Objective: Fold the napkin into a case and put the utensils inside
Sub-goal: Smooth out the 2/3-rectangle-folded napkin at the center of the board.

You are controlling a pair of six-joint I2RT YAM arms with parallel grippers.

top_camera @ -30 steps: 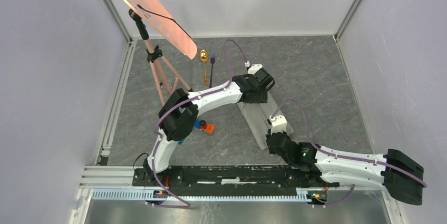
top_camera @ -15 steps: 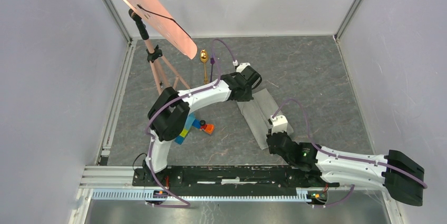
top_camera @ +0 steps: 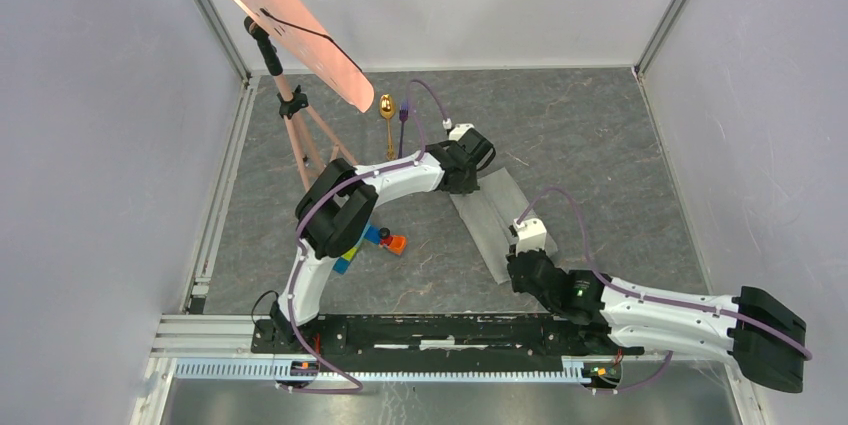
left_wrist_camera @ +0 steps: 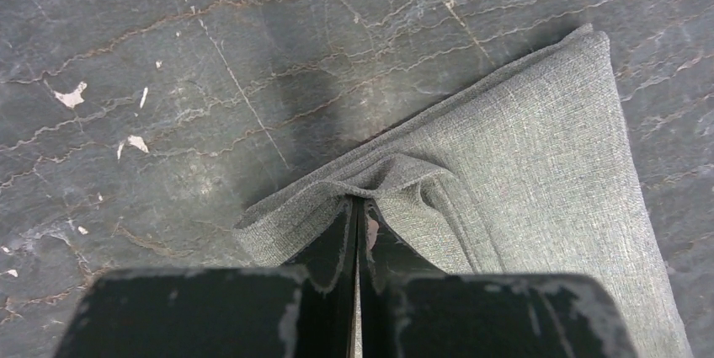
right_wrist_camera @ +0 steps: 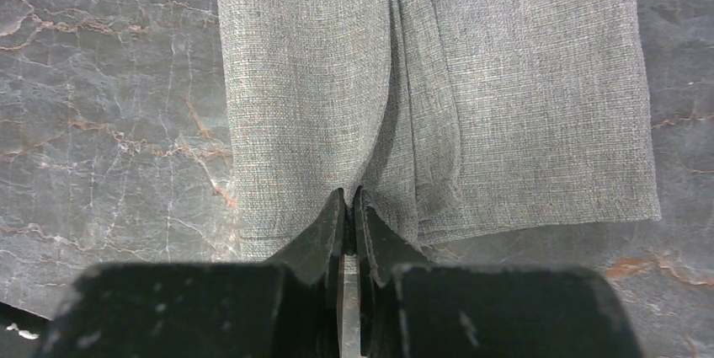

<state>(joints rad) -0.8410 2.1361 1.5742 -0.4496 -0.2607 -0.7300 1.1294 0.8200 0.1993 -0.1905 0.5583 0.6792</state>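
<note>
Top view: the napkin (top_camera: 497,217) lies folded into a narrow strip, slanting across the middle of the table (top_camera: 600,145). My left gripper (top_camera: 476,181) sits on its far end and my right gripper (top_camera: 512,259) on its near end. The spoon (top_camera: 386,111) and fork (top_camera: 403,127) lie side by side farther back, apart from the cloth and just left of the left wrist. Some toy blocks (top_camera: 384,239) sit under the left arm, and a tripod (top_camera: 300,130) carrying a pink board (top_camera: 290,20) stands at the far left.

Left wrist: the fingers (left_wrist_camera: 337,244) are pressed together with a small pucker of napkin (left_wrist_camera: 522,147) pinched between their tips, near the strip's corner.

Right wrist: the fingers (right_wrist_camera: 324,236) are nearly together, clamped on the end edge of the napkin (right_wrist_camera: 514,80). A raised crease runs straight up the cloth from the tips, and the rest lies flat on the table.
</note>
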